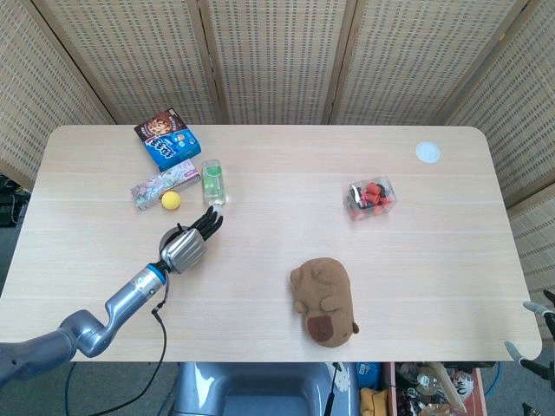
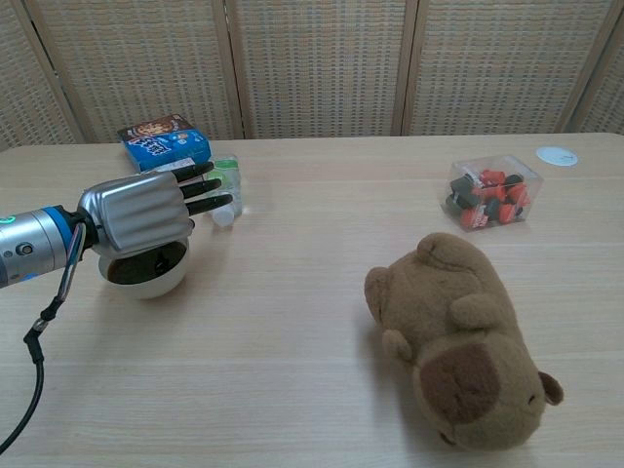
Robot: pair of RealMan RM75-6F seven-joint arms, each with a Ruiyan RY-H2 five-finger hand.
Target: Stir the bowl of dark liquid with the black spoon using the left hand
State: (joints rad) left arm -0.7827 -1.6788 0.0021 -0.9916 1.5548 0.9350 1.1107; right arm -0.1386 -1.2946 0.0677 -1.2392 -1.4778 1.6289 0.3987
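Under the left robot hand (image 2: 146, 216) – grasp unclear – a white bowl (image 2: 144, 274) of dark liquid

Left hand (image 2: 144, 216) hovered over bowl (image 2: 144, 274), back up, fingers (image 2: 205, 195) extended; grip contents hidden. Right hand (image 1: 531, 347) sat off table's right edge.

Pale wood-grain counter (image 1: 277, 182), rounded corners. Behind it, woven rattan screen panels (image 1: 277, 52) in light wooden frames. Grey floor (image 1: 13, 217) at left. Even, diffuse light.
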